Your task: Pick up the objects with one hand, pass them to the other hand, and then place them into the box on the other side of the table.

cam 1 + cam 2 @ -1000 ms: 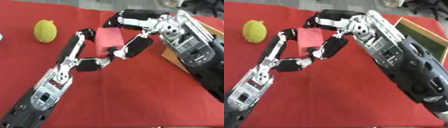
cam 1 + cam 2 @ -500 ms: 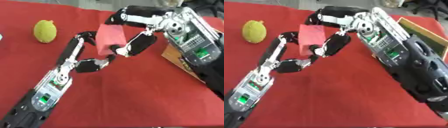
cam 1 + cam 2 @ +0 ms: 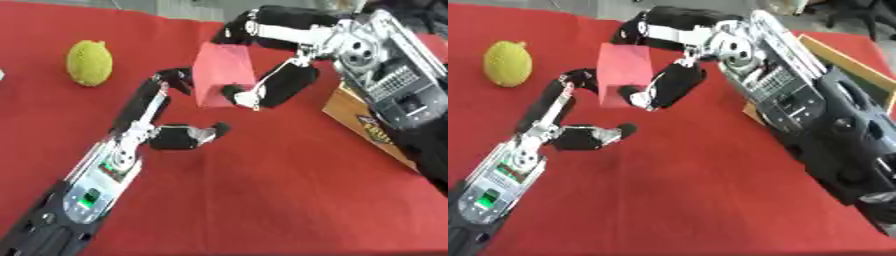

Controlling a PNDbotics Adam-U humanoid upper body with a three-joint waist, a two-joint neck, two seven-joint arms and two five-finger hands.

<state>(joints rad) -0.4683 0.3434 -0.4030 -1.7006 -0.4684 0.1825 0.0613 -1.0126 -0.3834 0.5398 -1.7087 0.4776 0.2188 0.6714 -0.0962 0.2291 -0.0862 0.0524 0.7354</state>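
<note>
A pink-red block [image 3: 222, 75] hangs above the red table, pinched between the thumb and fingers of my right hand [image 3: 282, 82], which reaches in from the upper right. My left hand [image 3: 171, 131] lies just left of and below the block, fingers relaxed and open; its upper fingers [image 3: 174, 80] end close to the block's left edge, and I cannot tell whether they touch it. A yellow-green lemon-like fruit [image 3: 89, 62] lies on the cloth at the far left. The wooden box [image 3: 367, 120] stands at the right edge, partly hidden by my right arm.
The red cloth [image 3: 262, 190] covers the whole table. A small white thing [image 3: 2, 75] shows at the left edge. My right forearm [image 3: 815, 115] fills the right side of both views.
My right hand has lifted the block up and slightly right, away from my left hand. The left hand's fingers have come off the block.
</note>
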